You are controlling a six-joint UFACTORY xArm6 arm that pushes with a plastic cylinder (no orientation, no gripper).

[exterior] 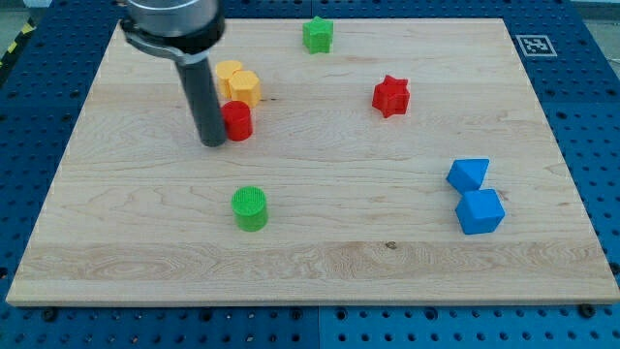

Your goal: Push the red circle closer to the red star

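Eight small blocks lie on our wooden tabletop (320,262), which sits on a blue pegboard base (39,97). We go from left to right. Our arm carries no gripper, so we have nothing to report as released or clenched; it ends in a dark rod, and my tip (212,142) rests on the wood at the far left, pressed against the left side of the red circle (237,120). That red circle stands just in front of two yellow blocks: a yellow block (227,74) whose shape we cannot make out, just right of the rod, and a yellow hexagon (245,87) touching it on the right. The red circle appears to touch the hexagon's near edge. Nearer to us and slightly right of the tip stands a green circle (250,208), alone and well apart from the others. At the far edge, around the middle, sits a green star (318,34). The red star (391,95) lies to the right of the red circle, well apart from it, with bare wood between them. At the right, a blue triangle touches a blue cube (480,211) just nearer to us.
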